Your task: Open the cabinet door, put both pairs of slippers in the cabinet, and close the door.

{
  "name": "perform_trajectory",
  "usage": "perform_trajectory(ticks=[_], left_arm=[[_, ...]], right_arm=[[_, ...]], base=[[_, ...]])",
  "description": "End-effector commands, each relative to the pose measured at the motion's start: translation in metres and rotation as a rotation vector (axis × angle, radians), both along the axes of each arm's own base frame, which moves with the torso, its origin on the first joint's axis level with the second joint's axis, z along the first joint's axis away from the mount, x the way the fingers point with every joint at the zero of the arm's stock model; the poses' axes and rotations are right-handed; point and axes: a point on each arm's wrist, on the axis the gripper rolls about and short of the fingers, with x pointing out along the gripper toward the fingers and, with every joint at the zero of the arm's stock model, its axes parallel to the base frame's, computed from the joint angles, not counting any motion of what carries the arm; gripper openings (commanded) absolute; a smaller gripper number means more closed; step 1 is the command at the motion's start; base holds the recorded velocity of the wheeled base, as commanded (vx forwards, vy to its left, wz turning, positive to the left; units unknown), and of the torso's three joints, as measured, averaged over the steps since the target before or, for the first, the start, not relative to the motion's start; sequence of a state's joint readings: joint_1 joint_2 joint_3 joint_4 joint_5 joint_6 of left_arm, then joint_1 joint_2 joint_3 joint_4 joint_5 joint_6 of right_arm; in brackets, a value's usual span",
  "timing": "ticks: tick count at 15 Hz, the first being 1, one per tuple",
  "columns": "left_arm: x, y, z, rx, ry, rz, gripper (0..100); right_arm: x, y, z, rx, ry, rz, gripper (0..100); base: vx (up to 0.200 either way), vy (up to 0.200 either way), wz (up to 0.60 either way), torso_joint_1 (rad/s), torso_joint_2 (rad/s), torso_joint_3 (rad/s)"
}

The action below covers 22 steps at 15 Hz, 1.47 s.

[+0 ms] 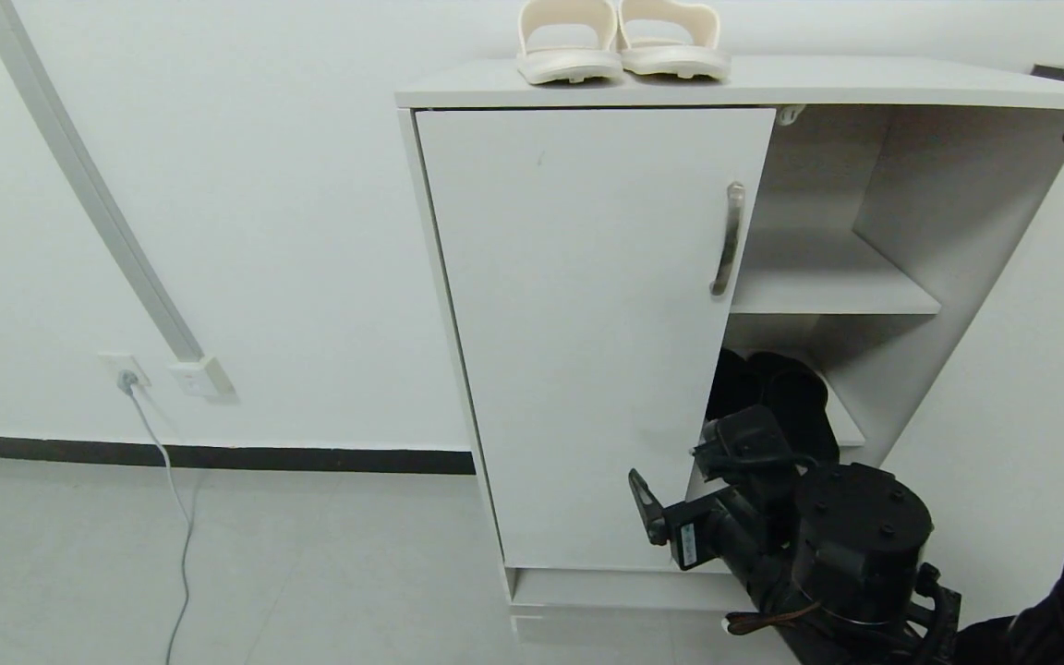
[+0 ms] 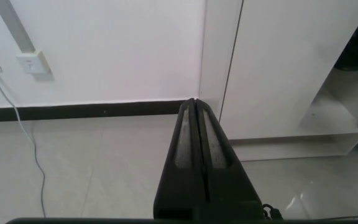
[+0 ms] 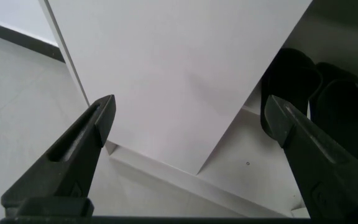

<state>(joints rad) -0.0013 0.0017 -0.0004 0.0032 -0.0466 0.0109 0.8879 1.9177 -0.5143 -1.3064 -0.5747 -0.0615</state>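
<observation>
Black slippers [image 1: 792,399] inside cabinet [image 1: 864,88]; cream slippers [image 1: 622,48] atop

Slippers [image 1: 622,48] on cabinet [image 1: 864,85], another pair [image 1: 800,406] inside

Cabinet [image 1: 864,88]: plain white, greyer inside in shade
Cabinet door [image 1: 587,323]: plain white, no pattern
Door handle [image 1: 729,240]: silver metal
Slippers on top [image 1: 622,46]: cream, plain
Slippers inside, lower shelf [image 1: 786,397]: black
Wall [image 1: 264,185]: white
Skirting band [image 1: 218,455]: black
Floor [image 1: 310,573]: pale grey, faint tile lines
Cable [image 1: 176,517]: grey
Left gripper [image 2: 195,106]: black
Right gripper [image 3: 188,109]: black
</observation>
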Motion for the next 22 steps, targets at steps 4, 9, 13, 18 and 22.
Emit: perform_trajectory(ticks=[4, 9, 13, 18, 22], left_arm=[[0.0001, 0.0, -0.0001, 0.0, 0.002, 0.0, 0], [0.0001, 0.0, -0.0001, 0.0, 0.002, -0.001, 0], [0.0, 0.0, 0.0004, 0.0, 0.0, -0.001, 0], [0.0001, 0.0, -0.0001, 0.0, 0.002, -0.001, 0], [0.0001, 0.0, -0.0001, 0.0, 0.002, 0.0, 0]], right_arm=[[0.0015, -0.0003, -0.0006, 0.002, -0.001, -0.005, 100], [0.0012, 0.0001, 0.0005, 0.006, -0.005, -0.003, 100], [0.001, -0.0001, 0.0002, 0.005, -0.004, -0.003, 100], [0.001, -0.0001, 0.0002, 0.005, -0.004, -0.003, 100], [0.0013, 0.0002, 0.0, 0.005, -0.004, -0.003, 100]], base=[[0.0, 0.0, 0.0, 0.0, 0.0, 0.0], [0.0, 0.0, 0.0, 0.001, -0.02, -0.012], [0.0, 0.0, 0.0, 0.018, -0.25, -0.325], [0.0, 0.0, 0.0, 0.069, -0.5, -0.36], [0.0, 0.0, 0.0, 0.13, -0.46, -0.334]])
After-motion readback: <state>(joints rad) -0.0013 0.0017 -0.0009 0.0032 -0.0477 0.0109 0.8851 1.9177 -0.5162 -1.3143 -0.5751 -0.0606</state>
